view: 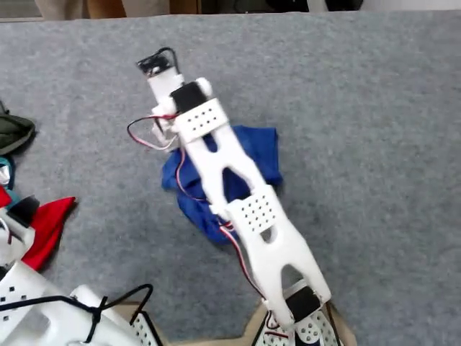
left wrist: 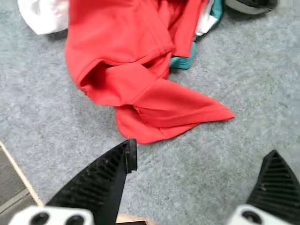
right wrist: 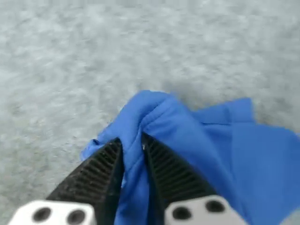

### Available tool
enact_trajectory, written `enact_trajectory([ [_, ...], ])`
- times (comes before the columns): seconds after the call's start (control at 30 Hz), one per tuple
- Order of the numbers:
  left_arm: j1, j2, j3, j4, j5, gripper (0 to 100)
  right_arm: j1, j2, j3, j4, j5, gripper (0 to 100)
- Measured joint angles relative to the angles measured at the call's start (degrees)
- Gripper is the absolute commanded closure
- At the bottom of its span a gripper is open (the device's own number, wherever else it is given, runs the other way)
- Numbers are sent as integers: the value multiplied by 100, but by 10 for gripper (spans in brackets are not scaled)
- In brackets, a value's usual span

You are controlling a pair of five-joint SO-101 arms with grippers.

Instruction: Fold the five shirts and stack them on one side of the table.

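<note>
High view looked down on a table (view: 374, 108) covered in grey fabric. The right arm (view: 238, 187) stretched from the near edge toward the middle and lay across a crumpled blue shirt (view: 263, 155). That shirt sat near the centre of the table, bunched rather than flat, with part of it hidden under the arm's white links.

Right wrist view showed the right gripper (right wrist: 132, 143) with its black ribbed fingers (right wrist: 101, 168) drawn close together, pinching a raised fold of the blue shirt. The cloth rose in a rounded ridge just past the fingertips and spread away over the grey surface on one side.

At the left edge of the high view lay the other clothes, well apart from the blue shirt. A red shirt (view: 47, 223) pointed one corner toward the middle of the table, and a dark green garment (view: 14, 131) lay farther back. The left arm (view: 43, 306) sat at the near left corner.

Left wrist view showed the left gripper (left wrist: 204, 157) hanging above the grey surface, its fingers spread wide with nothing between them, just short of the red shirt's nearest edge. The red shirt lay rumpled in a heap. A white garment (left wrist: 44, 16) touched it on one side, and a teal garment (left wrist: 187, 62) peeked out from under it on the other.
</note>
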Motion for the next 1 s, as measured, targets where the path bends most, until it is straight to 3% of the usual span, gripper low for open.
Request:
enact_trajectory([
  [0.37,800,0,0,0,0,601,123,-2576,0,0,0,992],
  [0.63,1433,-53,0,0,0,601,976,-4545,9,18,281,992],
  [0.8,2382,-44,0,0,62,601,1925,-5609,1011,18,624,992],
  [1.0,4132,-44,70,-211,686,601,3209,-6532,3042,18,1134,992],
])
